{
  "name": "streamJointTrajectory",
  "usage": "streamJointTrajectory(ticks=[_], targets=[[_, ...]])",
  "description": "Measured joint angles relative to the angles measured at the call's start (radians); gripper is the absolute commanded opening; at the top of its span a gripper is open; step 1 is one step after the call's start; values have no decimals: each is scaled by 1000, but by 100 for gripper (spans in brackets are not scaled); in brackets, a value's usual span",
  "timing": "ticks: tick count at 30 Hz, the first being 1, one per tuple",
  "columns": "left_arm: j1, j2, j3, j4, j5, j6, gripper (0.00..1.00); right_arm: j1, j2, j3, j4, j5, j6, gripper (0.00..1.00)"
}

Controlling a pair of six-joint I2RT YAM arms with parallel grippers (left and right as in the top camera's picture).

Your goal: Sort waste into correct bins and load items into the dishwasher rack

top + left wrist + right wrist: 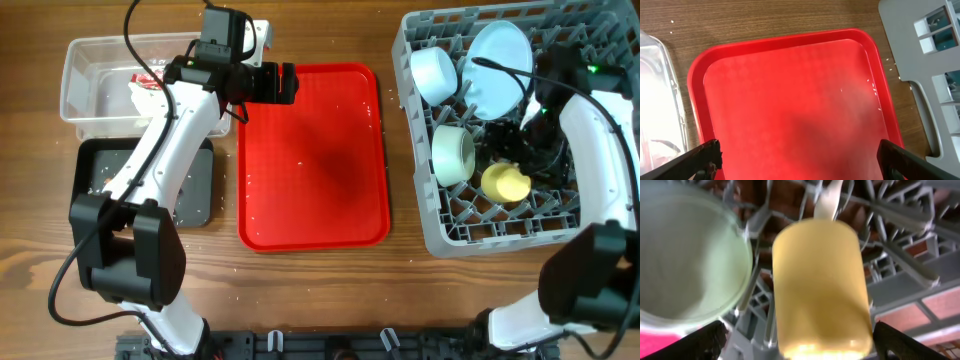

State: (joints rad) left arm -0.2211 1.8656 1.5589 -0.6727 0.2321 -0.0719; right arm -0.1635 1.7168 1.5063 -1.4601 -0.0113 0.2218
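Note:
The grey dishwasher rack (430,230) at the right holds a white bowl (435,75), a pale blue plate (500,70), a pale green bowl (452,153) and a yellow cup (506,183). My right gripper (522,160) is inside the rack, open. In the right wrist view its fingers (800,347) stand wide on either side of the yellow cup (820,280), with the green bowl (690,260) beside it. A pale spoon-like piece (827,200) shows behind the cup. My left gripper (290,83) is open and empty over the red tray's far left corner. The clear tub (80,80) holds a red wrapper (150,78) and a white napkin (135,95).
The flat red tray (312,155) lies in the middle, with a few white grains near its right rim (874,87). The black tray (195,195) sits in front of the clear tub, partly under my left arm, with white specks in it (95,175).

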Motion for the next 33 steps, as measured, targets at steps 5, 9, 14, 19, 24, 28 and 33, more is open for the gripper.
streamJointTrajectory(ticks=[5, 9, 14, 19, 24, 28, 33], targets=[[0, 0, 0, 0, 0, 0, 100, 173, -302, 39, -42, -119, -19, 100], [0, 0, 0, 0, 0, 0, 100, 298, -456, 41, -44, -150, -23, 100], [0, 0, 0, 0, -3, 0, 100, 298, -469, 38, 370, -258, -214, 100], [0, 0, 0, -1, -3, 0, 100, 300, -650, -243, 938, -245, -255, 100], [0, 0, 0, -1, -3, 0, 100, 300, -1021, -925, 1461, -154, -269, 100], [0, 0, 0, -2, -3, 0, 100, 300, -1286, -1313, 1591, -101, -269, 100], [0, 0, 0, 0, -3, 0, 100, 300, -1571, -1484, 1553, -89, -269, 99]])
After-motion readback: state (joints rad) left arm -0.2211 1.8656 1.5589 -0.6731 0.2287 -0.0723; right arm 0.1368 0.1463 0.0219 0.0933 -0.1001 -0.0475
